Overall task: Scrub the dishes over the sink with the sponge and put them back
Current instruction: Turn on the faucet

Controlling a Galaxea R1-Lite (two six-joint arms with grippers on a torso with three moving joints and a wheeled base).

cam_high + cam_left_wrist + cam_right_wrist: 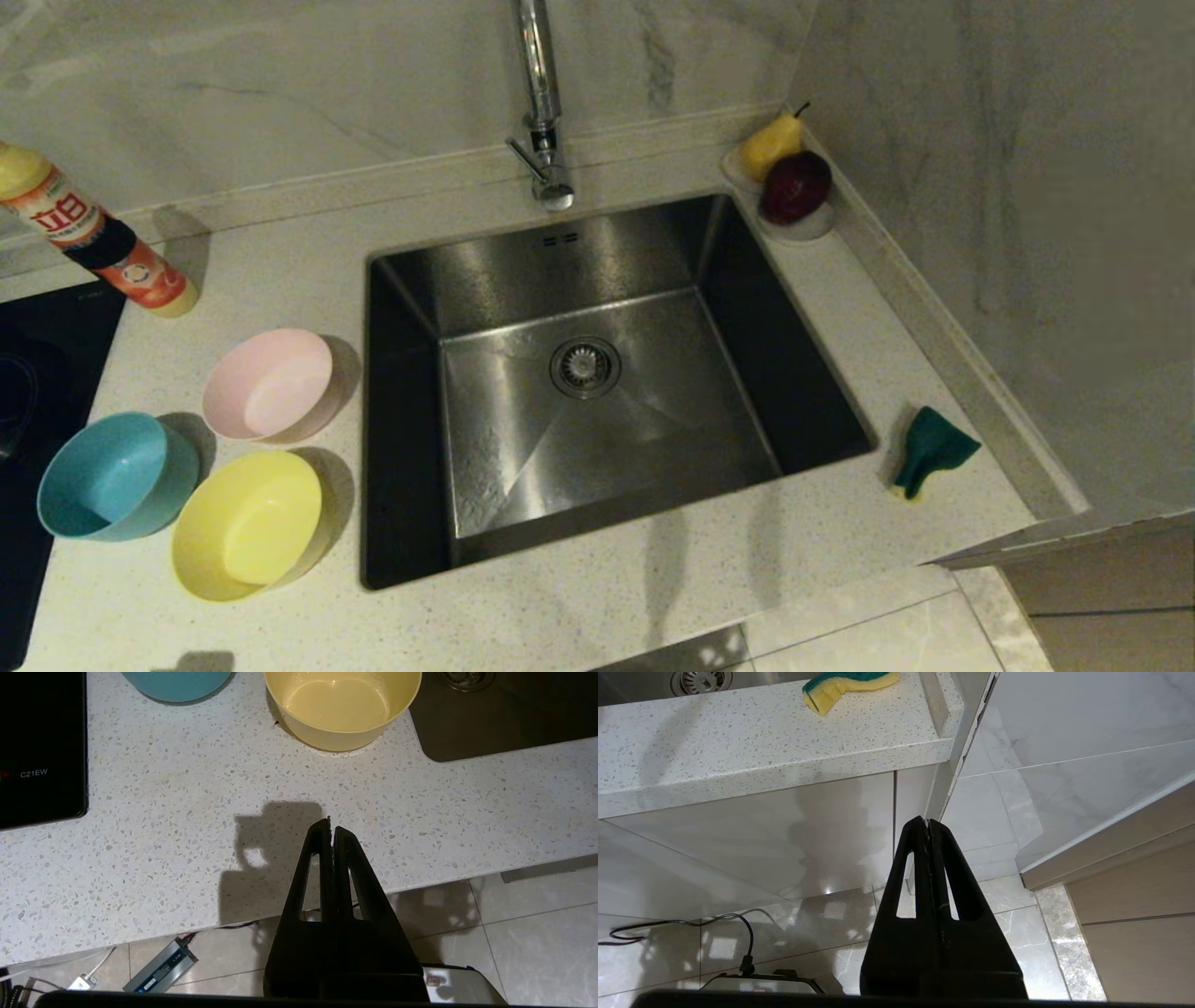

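Waiting with left gripper point(331, 828) and right gripper point(928, 822) both pinched closed and empty, sponge point(930, 451) lying on the surface right of the sink point(597, 373), nearer the right arm, bowls point(268, 383) sitting left.

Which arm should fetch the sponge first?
Right. The sponge lies on the counter right of the sink, on the shut right gripper's side; the left gripper faces the bowls.
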